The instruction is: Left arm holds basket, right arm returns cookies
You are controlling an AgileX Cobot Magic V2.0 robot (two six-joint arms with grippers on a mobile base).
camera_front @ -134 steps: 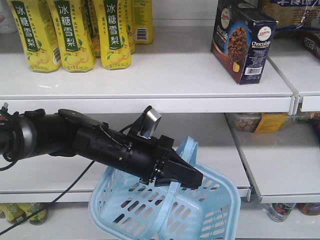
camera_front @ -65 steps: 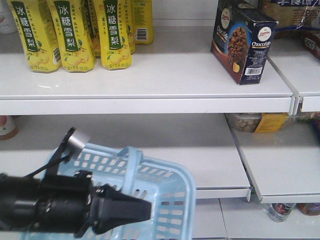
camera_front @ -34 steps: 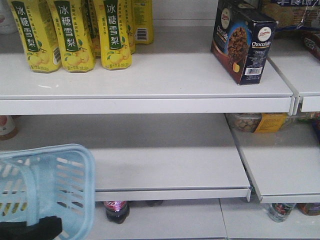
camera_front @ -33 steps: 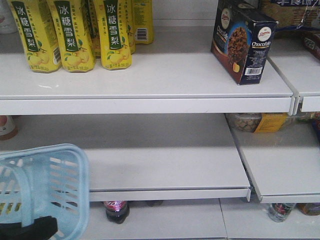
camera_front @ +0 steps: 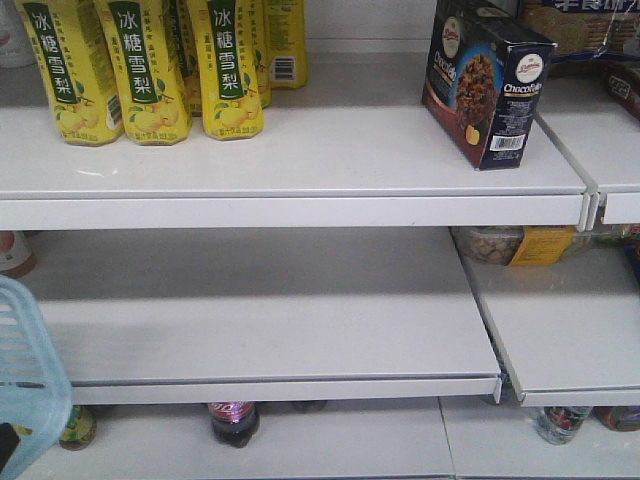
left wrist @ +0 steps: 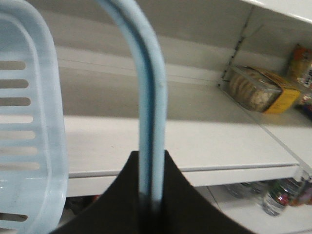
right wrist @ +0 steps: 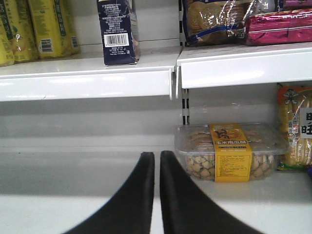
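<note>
The cookies [camera_front: 487, 80], a dark navy and brown carton, stand upright on the upper shelf at the right. In the right wrist view the cookies [right wrist: 117, 31] show their barcode side, up and left of my right gripper [right wrist: 157, 155]. That gripper is shut with nothing between its fingers, low in front of the middle shelf. The light blue basket [camera_front: 25, 370] shows only a corner at the front view's lower left edge. My left gripper [left wrist: 152, 153] is shut on the basket's blue strap handle [left wrist: 148, 97]. The basket's slotted wall [left wrist: 29, 122] hangs at its left.
Yellow drink bottles [camera_front: 150, 70] stand on the upper shelf at the left. A clear tub of biscuits with a yellow label [right wrist: 229, 151] sits on the middle shelf right of my right gripper. Bottles [camera_front: 233, 420] stand on the bottom level. White shelf edges [camera_front: 300, 212] jut forward.
The basket and my left arm have moved left and down, almost out of the front view. The cookies have not moved.
</note>
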